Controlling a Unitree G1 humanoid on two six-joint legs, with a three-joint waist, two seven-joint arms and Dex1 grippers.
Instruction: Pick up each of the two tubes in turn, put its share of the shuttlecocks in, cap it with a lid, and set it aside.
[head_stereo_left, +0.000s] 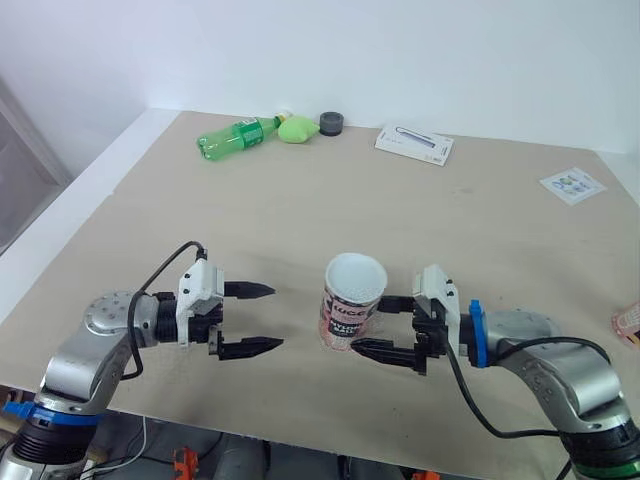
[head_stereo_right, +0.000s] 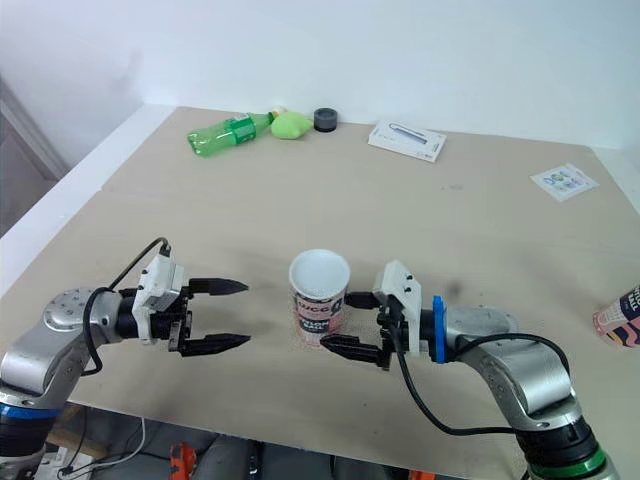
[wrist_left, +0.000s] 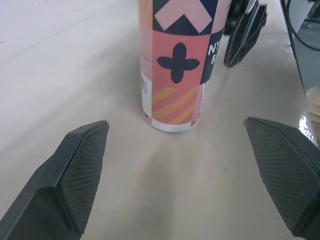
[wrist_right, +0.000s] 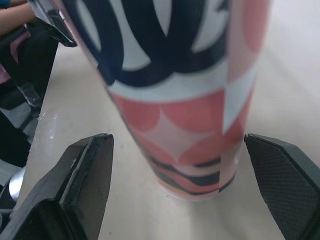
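Presently: left claw (head_stereo_left: 275, 317), released and spread wide, with the upright tube (head_stereo_left: 353, 300) just ahead of it on the tabletop (head_stereo_left: 300, 200). Right claw (head_stereo_left: 366, 325), released, straddles the tube's base without touching. Risk: a low, off-centre pinch may topple the tall tube.

Tube (wrist_left: 175, 65): the navy panel carries white letters "NY" with "B" beneath, both cut off at the curve. A dark plus-shaped sign stands on the adjoining pink panel. Print on the box (head_stereo_left: 414, 144), card (head_stereo_left: 572, 185) and bottle (head_stereo_left: 236, 135) is illegible.
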